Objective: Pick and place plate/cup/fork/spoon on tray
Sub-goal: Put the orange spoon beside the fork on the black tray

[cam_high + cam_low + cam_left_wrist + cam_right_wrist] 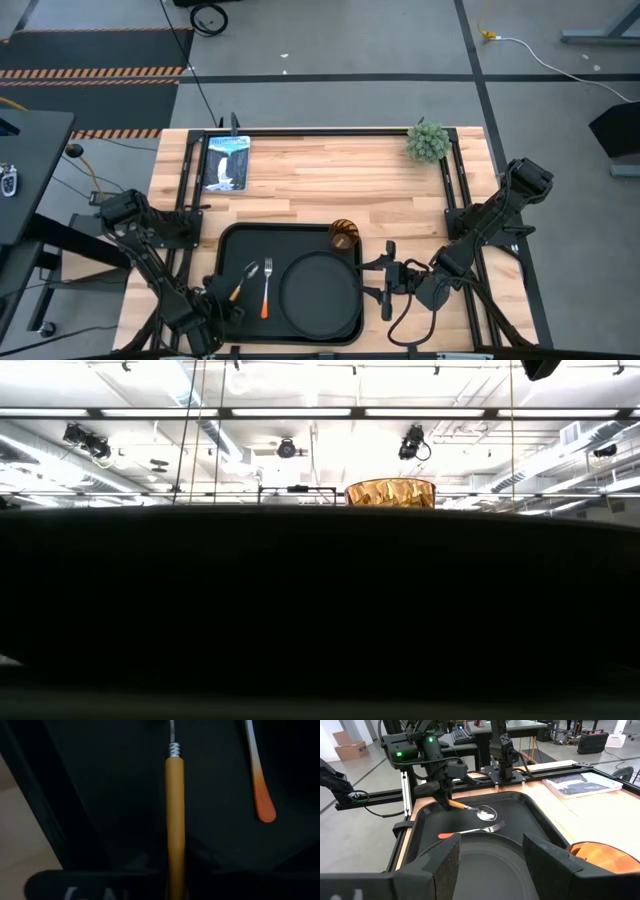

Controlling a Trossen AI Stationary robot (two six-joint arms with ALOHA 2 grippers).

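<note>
The black tray (235, 245) lies at the table's near edge. On it are the round black plate (320, 290), the amber cup (343, 235) at its far right corner, and the fork (267, 290). The spoon (245, 278) rests its silver bowl (486, 813) on the tray floor. My left gripper (228, 298) is over the tray's near left part, shut on the spoon's handle. My right gripper (368, 280) is open and empty at the tray's right rim, its fingers (447, 865) pointing across the plate (485, 870). The low view shows only the cup's top (390, 492). My left gripper pinches the spoon's orange handle (455, 805) near its free end between its two fingers, coming down from above on the tray's near left side. The handle (175, 820) runs out lengthwise from the fingers. The spoon is tilted, handle end raised and bowl on the tray floor.
A booklet (226, 162) lies at the table's far left and a small green plant (428, 141) at the far right. Bare wooden table (330, 180) lies beyond the tray. The tray's wall fills the lower part of the low view (320, 610).
</note>
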